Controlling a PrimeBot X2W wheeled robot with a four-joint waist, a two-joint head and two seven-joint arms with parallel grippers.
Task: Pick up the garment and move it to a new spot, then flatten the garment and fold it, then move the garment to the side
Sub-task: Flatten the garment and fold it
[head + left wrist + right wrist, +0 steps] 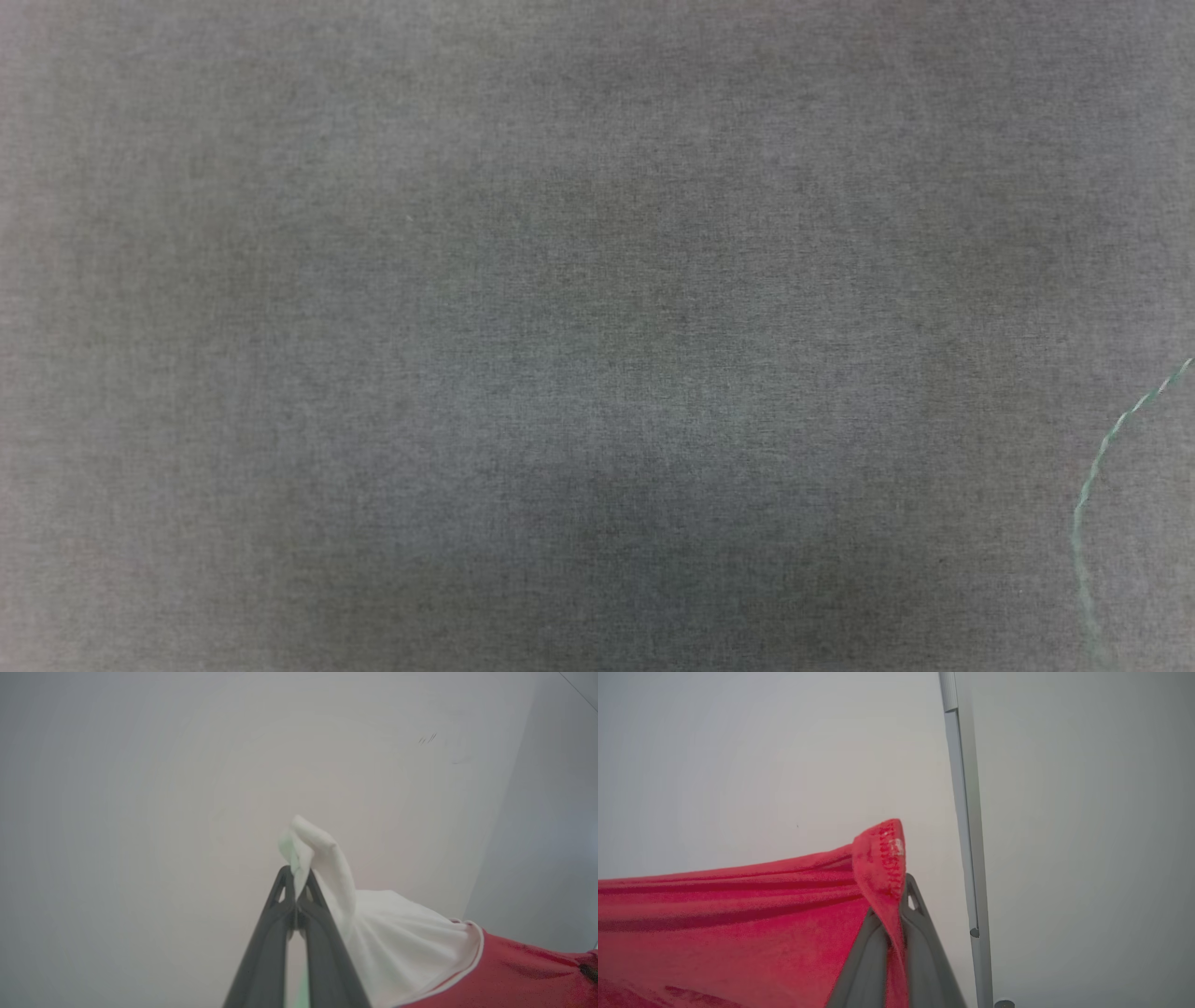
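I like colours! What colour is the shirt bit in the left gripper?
White. The left gripper pinches the sleeve; clearest in the left wrist view.

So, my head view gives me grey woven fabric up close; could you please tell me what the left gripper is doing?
Observer: In the left wrist view, the left gripper has its fingers shut on the white sleeve edge of the red jersey-style T-shirt.
Operator: Thank you; and the right gripper?
Observer: Its fingers are shut on a red stitched hem corner of the same shirt.
Operator: Anything beside it?
Observer: A pale metal pole runs top to bottom of the right wrist view, right of the fingers.
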